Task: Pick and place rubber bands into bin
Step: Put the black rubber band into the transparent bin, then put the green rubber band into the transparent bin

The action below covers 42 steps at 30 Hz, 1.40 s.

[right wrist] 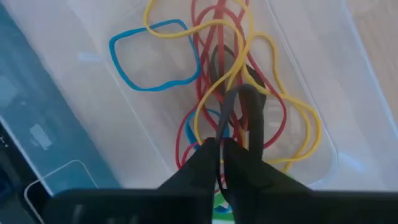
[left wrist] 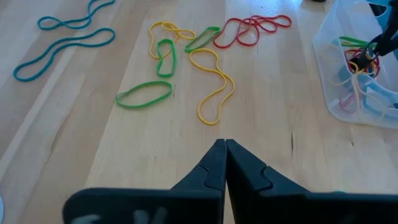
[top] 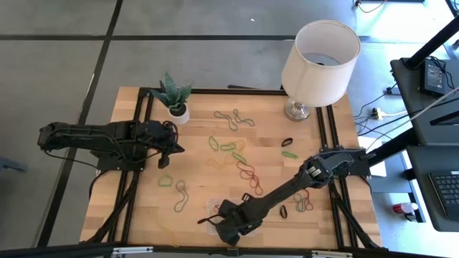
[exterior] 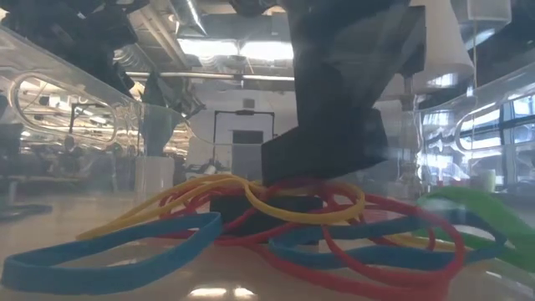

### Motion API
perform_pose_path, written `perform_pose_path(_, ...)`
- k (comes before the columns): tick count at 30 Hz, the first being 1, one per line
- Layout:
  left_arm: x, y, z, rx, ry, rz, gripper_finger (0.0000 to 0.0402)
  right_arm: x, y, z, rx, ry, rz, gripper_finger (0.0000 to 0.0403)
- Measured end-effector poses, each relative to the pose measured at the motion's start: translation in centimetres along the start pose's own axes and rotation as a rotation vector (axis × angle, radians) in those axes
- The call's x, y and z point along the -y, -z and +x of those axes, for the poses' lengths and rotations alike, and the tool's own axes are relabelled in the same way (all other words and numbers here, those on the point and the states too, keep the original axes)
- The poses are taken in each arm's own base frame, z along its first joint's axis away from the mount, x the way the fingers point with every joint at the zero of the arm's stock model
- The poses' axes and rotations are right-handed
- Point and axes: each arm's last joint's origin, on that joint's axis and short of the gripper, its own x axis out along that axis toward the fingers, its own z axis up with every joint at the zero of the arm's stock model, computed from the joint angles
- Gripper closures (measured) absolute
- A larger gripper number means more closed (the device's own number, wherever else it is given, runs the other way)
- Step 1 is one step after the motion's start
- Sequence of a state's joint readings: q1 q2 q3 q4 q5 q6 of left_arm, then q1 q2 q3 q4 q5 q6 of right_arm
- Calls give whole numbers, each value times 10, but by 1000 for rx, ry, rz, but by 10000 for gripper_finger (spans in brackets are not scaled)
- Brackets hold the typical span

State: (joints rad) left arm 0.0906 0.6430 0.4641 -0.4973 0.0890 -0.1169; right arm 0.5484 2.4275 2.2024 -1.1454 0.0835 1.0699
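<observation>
Bin [top: 215, 215] seemingly lies lengthwise across the table's near edge.

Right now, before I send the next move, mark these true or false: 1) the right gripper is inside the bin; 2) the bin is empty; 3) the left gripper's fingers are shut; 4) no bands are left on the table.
1) True: the right gripper is down in the bin.
2) False: the bin holds rubber bands, blue, yellow and red.
3) True: the left gripper is shut with nothing in it, over bare wood.
4) False: loose bands lie on the table.
</observation>
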Motion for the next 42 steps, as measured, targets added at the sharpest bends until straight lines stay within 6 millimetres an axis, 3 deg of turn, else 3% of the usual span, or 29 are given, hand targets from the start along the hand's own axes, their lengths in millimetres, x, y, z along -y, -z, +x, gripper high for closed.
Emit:
perform_pose_path(9, 0, 0, 0, 0, 2, 0, 397, -5, -6, -24, 49, -32, -4, 270)
perform_pose_path(14, 0, 0, 0, 0, 2, 0, 400, -1, -8, -41, 84, 33, -9, 241)
perform_pose_path(18, 0, 0, 0, 0, 3, 0, 397, 5, -8, -52, 106, 70, 0, 251)
perform_pose_path(22, 0, 0, 0, -1, 3, -1, 397, 15, -17, -60, 112, 100, -38, 313)
perform_pose_path(26, 0, 0, 0, 0, 2, -3, 400, 34, -43, -59, 115, 139, -136, 391)
perform_pose_path(34, 0, 0, 0, 0, 2, -19, 396, 86, -126, -55, 201, 104, -260, 398)
perform_pose_path(42, 0, 0, 0, 0, 2, -19, 399, 156, -189, -56, 253, 134, -166, 365)
